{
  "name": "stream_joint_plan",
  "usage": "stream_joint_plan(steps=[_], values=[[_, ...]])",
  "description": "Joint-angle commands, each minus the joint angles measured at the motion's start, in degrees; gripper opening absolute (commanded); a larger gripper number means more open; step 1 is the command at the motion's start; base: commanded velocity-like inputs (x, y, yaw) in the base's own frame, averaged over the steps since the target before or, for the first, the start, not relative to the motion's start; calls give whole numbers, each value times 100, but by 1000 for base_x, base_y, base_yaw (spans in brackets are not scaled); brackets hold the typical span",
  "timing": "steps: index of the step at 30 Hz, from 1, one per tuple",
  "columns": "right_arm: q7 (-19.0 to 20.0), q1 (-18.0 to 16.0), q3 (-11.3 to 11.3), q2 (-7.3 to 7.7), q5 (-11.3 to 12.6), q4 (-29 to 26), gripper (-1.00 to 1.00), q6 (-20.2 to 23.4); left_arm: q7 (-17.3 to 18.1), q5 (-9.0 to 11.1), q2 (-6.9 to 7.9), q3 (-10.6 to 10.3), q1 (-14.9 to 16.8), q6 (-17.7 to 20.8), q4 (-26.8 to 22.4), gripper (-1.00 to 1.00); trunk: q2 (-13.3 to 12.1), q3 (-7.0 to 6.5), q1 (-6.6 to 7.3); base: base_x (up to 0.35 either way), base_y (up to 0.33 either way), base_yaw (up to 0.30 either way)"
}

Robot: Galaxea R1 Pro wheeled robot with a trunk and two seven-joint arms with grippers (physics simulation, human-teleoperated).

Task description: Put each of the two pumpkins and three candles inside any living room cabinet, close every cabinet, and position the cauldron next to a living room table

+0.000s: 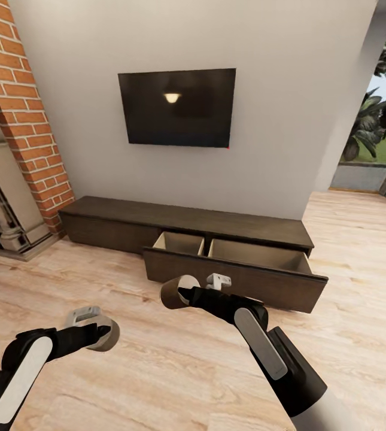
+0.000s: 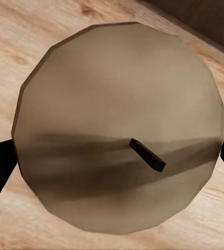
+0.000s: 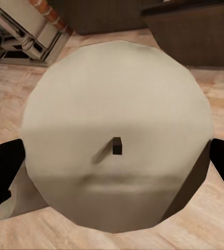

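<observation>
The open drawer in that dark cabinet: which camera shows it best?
The head view: the open drawer shows whole, pulled out, with two pale compartments, both empty as far as can be seen. The right wrist view catches a dark corner behind its candle; the left wrist view doesn't show it clearly.

floor (image 1: 157,371): light wood planks, running from the brick fireplace side across to the glass door at about 2 o'clock
cabinet (image 1: 175,218): long, low, dark brown, sits right on the floor against the grey wall, roughly 12 o'clock
drawer (image 1: 234,272): pulled out over the planks, pale wood inside, two compartments
fireplace base (image 1: 13,242): stone, on the floor at about 10 o'clock
</observation>
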State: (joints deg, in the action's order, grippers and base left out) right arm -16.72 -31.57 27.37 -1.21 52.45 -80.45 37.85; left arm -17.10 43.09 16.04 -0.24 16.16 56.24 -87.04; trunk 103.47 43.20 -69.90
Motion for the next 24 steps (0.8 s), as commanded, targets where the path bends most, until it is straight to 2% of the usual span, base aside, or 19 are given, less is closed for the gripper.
stream_joint_plan(steps=[1,9,21,24], values=[[-60,-7,5,-2,70,-3,-100,4,-56,67,4,-3,4,10,-6,-100,3,5,0,105,182,-280],[-60,-7,5,-2,67,66,-100,4,-56,60,4,-3,4,10,-6,-100,3,5,0,101,98,-280],[-60,-7,5,-2,67,69,-100,4,-56,51,4,-3,5,10,-6,-100,3,5,0,38,2,-280],[-59,-7,5,-2,70,58,-100,4,-56,50,4,-3,3,10,-6,-100,3,5,0,83,-137,-186]])
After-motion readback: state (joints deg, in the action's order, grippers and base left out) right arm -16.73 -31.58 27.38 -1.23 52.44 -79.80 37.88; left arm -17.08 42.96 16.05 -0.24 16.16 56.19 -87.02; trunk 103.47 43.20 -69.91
